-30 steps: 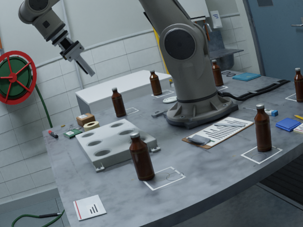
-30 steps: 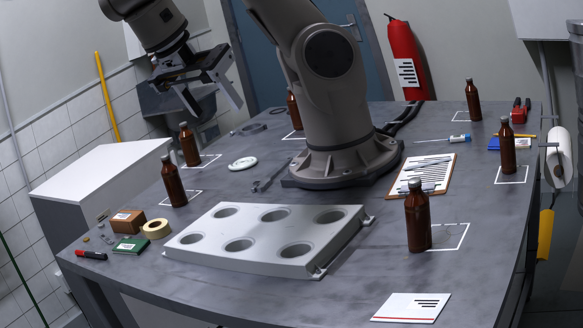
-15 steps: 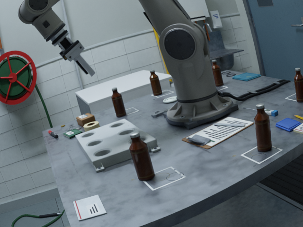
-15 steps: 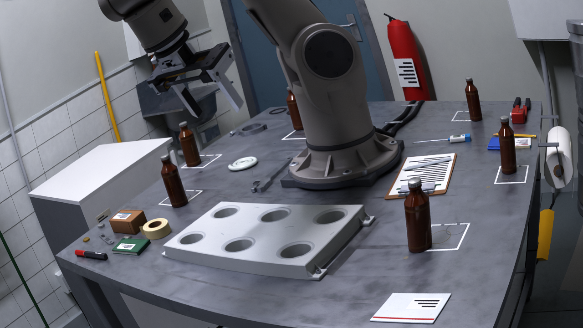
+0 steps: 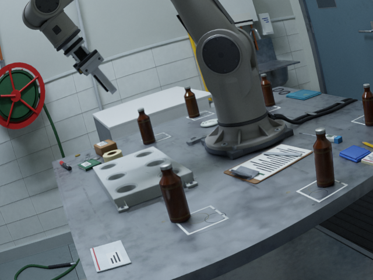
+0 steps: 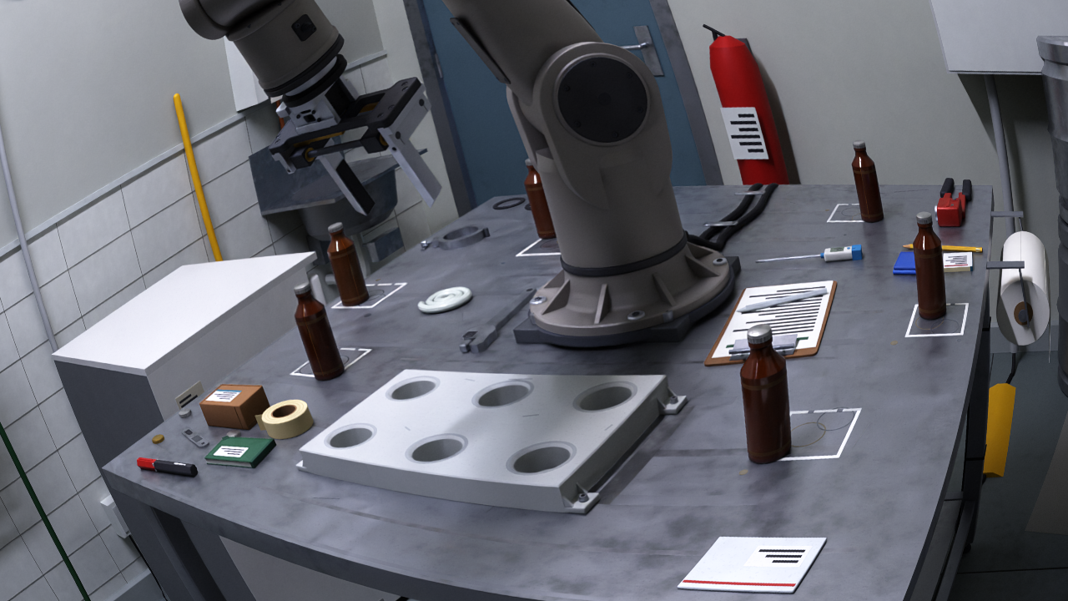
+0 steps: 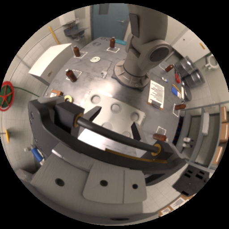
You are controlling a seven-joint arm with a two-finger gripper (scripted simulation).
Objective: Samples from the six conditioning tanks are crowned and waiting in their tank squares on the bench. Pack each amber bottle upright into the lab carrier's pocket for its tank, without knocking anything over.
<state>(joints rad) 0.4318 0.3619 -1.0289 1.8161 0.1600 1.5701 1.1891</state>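
Observation:
On the grey bench a pale carrier tray (image 5: 141,176) (image 6: 485,433) (image 7: 114,116) with six round pockets, all without bottles, lies near the front left. Several amber bottles with silver caps stand upright on or beside white-outlined squares around it: one just in front of the tray (image 5: 174,194) (image 6: 765,396), one to the right (image 5: 323,158) (image 6: 928,267), two behind the tray by the white cabinet (image 5: 145,127) (image 6: 317,333) (image 5: 191,102) (image 6: 347,265), and two far back (image 5: 267,90) (image 5: 367,105) (image 6: 866,183). My gripper (image 5: 105,81) (image 6: 388,179) (image 7: 115,120) hangs high above the bench's left side, tilted toward the tray. It is open and holds nothing.
A white cabinet (image 5: 150,110) stands against the bench's left rear edge, below my gripper. The arm's base (image 5: 245,132) sits mid-bench, with a clipboard (image 5: 269,162), a cable (image 5: 316,111), a tape roll (image 5: 112,155), a small box (image 5: 105,146) and a marker (image 5: 65,165) scattered around.

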